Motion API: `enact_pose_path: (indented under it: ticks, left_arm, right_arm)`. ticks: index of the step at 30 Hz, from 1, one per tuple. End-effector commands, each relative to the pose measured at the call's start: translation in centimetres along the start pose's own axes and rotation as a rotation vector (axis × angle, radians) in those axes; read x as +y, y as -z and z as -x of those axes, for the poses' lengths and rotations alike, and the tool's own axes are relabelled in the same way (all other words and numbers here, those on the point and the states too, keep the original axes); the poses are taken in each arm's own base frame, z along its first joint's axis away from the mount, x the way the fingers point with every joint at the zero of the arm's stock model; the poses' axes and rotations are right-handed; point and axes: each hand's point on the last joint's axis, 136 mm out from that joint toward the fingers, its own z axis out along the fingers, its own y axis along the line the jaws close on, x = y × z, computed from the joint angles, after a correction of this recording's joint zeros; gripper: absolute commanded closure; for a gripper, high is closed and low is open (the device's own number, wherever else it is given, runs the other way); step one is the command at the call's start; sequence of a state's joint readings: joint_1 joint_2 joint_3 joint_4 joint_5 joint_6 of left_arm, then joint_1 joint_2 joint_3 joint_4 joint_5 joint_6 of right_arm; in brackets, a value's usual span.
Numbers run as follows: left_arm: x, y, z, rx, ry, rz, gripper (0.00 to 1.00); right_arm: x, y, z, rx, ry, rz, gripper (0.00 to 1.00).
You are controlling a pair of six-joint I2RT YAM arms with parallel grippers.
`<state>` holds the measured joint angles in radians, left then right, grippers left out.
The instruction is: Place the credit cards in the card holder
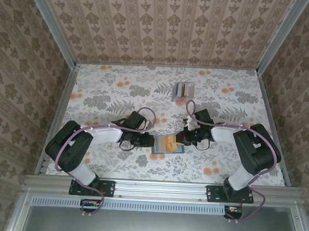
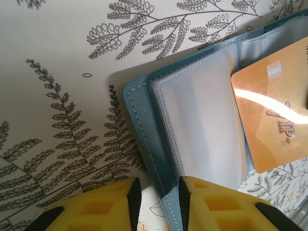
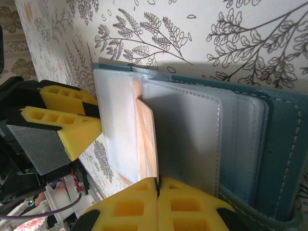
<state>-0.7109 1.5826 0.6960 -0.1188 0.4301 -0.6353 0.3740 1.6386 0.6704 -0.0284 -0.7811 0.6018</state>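
In the overhead view's lower middle lies the open card holder [image 1: 158,145], the left gripper [image 2: 157,185] with jaws barely parted astride its cover; the right gripper [image 3: 158,182], jaws clamped on the orange card [image 3: 146,134], should slide it in squarely.

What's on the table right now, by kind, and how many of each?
Card holder, open: 1
Orange card, on the holder: 1
Card stack, far side, too small to count its cards: 1
Total: 3
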Motion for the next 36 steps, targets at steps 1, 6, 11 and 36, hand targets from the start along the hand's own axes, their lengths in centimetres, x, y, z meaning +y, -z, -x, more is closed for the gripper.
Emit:
enact_pose_path:
  ticks: [1,6,11,36]
  left_arm:
    - [1.1,-0.3,-0.2,-0.008,0.000,0.026,0.73]
    - [0.3,-0.4,0.1,-0.013,-0.001,-0.001,0.74]
    - [0.3,-0.4,0.0,-0.017,0.010,0.001,0.75]
    - [-0.7,-0.3,0.5,-0.017,-0.001,-0.022,0.91]
  right_arm:
    - [-0.2,-0.5,-0.4,-0.008,-0.021,-0.020,1.00]
    - [0.0,-1.7,-0.1,-0.034,-0.047,0.000,1.00]
    - [-0.2,-1.6,0.4,-0.089,-0.064,0.003,1.00]
    - [2.1,-4.6,-0.2,-0.191,-0.056,0.017,0.94]
